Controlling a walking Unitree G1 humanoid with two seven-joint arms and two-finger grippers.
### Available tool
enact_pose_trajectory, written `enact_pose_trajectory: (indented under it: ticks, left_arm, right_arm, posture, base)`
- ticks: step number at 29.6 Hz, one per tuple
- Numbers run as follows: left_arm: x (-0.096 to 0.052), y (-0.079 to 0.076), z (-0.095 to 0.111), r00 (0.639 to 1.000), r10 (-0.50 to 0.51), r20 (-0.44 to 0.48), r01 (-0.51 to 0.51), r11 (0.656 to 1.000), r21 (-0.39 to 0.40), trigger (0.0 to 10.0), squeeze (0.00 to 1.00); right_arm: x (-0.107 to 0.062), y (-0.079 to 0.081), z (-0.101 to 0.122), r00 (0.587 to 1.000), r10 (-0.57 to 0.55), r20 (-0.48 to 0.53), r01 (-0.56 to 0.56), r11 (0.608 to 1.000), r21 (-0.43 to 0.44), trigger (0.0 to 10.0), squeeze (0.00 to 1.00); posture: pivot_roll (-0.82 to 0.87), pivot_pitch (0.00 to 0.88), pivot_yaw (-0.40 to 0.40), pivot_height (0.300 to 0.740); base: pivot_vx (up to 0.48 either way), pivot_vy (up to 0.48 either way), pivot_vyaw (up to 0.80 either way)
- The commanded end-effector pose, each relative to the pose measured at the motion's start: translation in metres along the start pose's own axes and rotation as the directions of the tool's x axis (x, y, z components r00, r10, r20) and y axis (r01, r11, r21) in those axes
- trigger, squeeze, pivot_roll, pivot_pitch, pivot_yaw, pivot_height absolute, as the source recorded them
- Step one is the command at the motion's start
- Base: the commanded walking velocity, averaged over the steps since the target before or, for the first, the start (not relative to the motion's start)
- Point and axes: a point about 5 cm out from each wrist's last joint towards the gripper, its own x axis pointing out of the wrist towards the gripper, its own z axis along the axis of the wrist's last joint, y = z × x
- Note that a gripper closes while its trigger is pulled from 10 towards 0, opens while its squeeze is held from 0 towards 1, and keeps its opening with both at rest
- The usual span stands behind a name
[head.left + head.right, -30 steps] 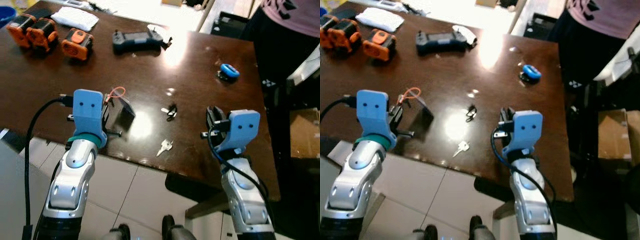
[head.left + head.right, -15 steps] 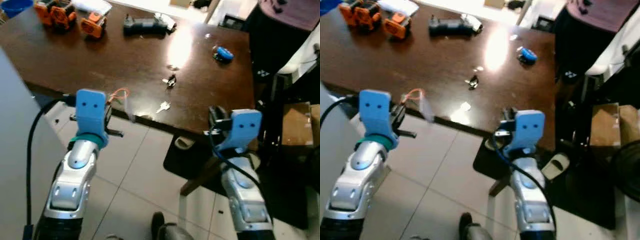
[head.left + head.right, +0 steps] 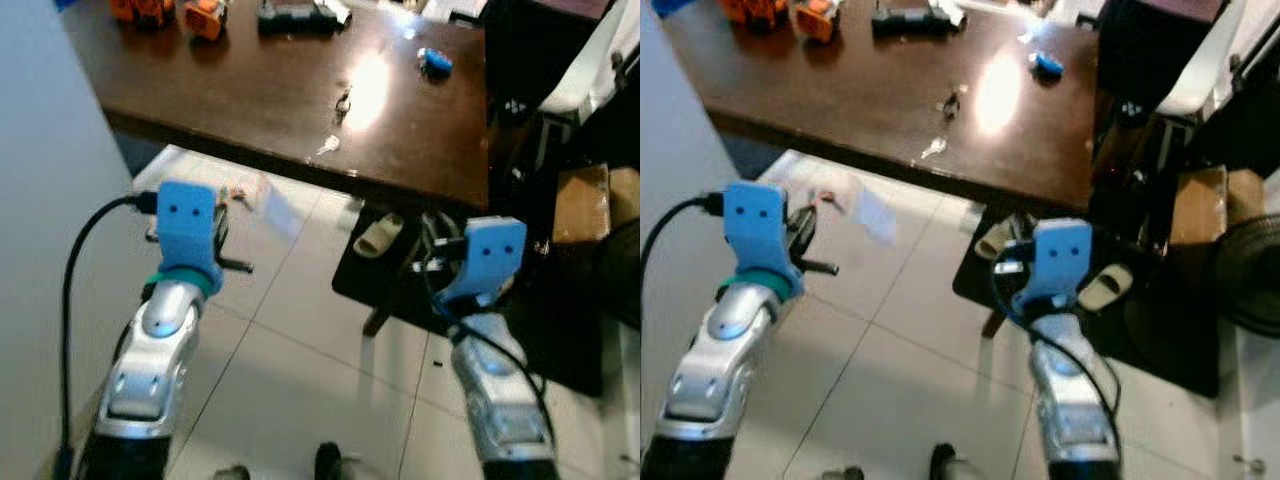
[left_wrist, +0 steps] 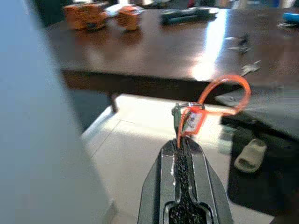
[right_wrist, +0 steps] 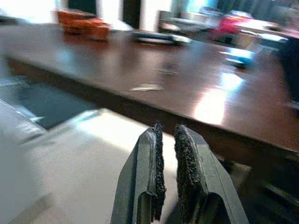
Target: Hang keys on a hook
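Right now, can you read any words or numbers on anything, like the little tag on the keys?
None can be read.
The key tag held by the left gripper shows faint marks, too blurred to read.
The orange things and black controller on the table are too small and blurred.

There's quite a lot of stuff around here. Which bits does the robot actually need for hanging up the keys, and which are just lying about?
Belongs to the job:
- keys on an orange cord loop with a clear tag
- left gripper, shut on the cord

Just lying about:
- dark wooden table
- loose silver key
- orange boxes
- black controller
- blue object
- slippers
- right gripper, holding nothing
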Motion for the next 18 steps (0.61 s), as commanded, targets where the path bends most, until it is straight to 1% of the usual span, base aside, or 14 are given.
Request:
enact_pose_trajectory:
  ticks: [1, 9, 12, 18]
  left_arm:
    - [-0.001, -0.003, -0.005, 1.000, -0.011, -0.021, 0.011, 1.000, 0.005, 10.0, 0.00]
    - [-0.002, -0.009, -0.005, 0.999, -0.039, -0.028, 0.039, 0.999, 0.008, 10.0, 0.00]
    - [-0.001, -0.013, -0.004, 0.998, -0.054, -0.038, 0.053, 0.999, -0.005, 10.0, 0.00]
    - [-0.002, -0.016, -0.002, 0.997, -0.079, -0.025, 0.079, 0.997, -0.010, 10.0, 0.00]
  right_arm:
    - [-0.002, -0.001, -0.003, 1.000, 0.007, -0.006, -0.007, 1.000, 0.005, 10.0, 0.00]
    - [-0.001, -0.001, -0.003, 1.000, 0.010, -0.010, -0.010, 1.000, 0.002, 10.0, 0.00]
    - [-0.001, -0.002, -0.003, 1.000, 0.009, -0.009, -0.009, 1.000, 0.000, 10.0, 0.00]
    - [-0.001, -0.002, -0.003, 1.000, 0.011, -0.008, -0.011, 1.000, -0.001, 10.0, 0.00]
  posture:
    - [-0.04, 0.126, -0.007, 0.740]
    - [-0.04, 0.122, -0.007, 0.740]
    - [-0.04, 0.121, -0.006, 0.740]
    - [-0.04, 0.123, -0.006, 0.740]
  base:
    - [0.000, 0.000, 0.80]
    - [0.000, 0.000, 0.80]
    - [0.000, 0.000, 0.80]
    - [0.000, 0.000, 0.80]
